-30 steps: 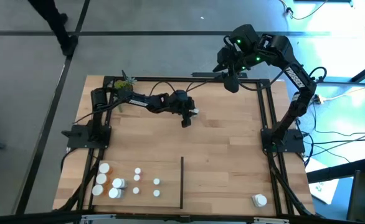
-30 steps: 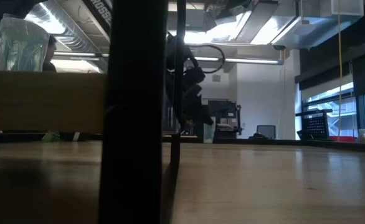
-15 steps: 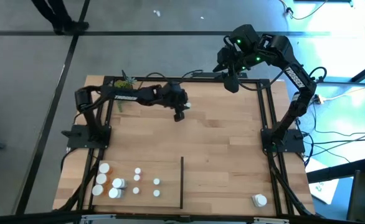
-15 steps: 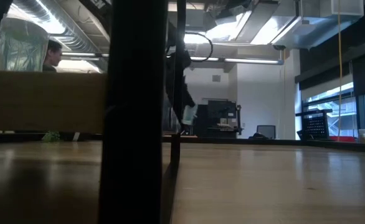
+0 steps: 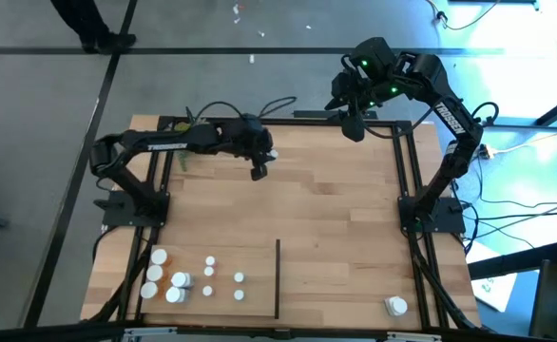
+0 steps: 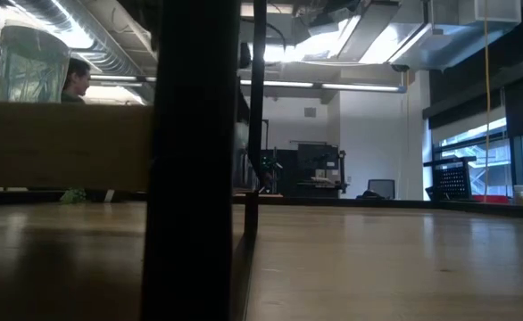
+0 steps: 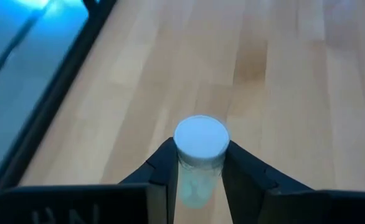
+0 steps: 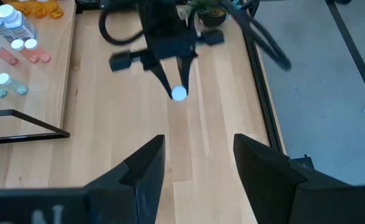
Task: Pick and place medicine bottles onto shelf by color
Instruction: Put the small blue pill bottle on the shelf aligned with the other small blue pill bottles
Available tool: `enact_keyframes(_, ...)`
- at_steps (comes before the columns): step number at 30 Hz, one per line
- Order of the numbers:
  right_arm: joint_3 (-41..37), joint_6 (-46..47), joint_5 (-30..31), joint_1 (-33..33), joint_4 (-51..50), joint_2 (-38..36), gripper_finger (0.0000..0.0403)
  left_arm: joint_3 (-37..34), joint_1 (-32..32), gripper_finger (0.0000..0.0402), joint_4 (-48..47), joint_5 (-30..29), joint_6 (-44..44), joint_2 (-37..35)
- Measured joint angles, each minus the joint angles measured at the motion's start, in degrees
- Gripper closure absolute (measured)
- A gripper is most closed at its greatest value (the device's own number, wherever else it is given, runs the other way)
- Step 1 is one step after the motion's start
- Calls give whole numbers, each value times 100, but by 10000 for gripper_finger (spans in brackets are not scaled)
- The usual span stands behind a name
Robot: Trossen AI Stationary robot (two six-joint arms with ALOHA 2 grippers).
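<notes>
So the left pincer (image 5: 259, 171) is hanging over the far part of the desk (image 5: 336, 218), near the back rail, and it's clamped on a small bottle (image 7: 200, 149) with a white cap and a clear-looking body. You can see both fingers (image 7: 164, 171) pressed against the sides just under the cap.

The right pincer (image 5: 353, 128) sits up by the far edge of the desk, fingers apart with nothing between them, looking down at the other arm.

The rest of the bottles (image 5: 179, 277) are bunched in the near left corner, left of the thin black divider strip (image 5: 278, 275); one in that bunch has an orange body. A lone white-capped bottle (image 5: 395, 306) sits in the near right corner. There's a little green plant (image 5: 191, 123) at the back left corner.
</notes>
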Motion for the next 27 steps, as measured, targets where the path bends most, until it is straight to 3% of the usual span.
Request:
enact_keyframes(12, 0, 0, -1, 1, 2, 0, 210, -8, -392, 315, -1435, -1064, -1282, -1107)
enact_keyframes(27, 0, 0, 2, 1, 81, 0, 210, -8, -2503, 315, -3343, -2694, -4126, -2236)
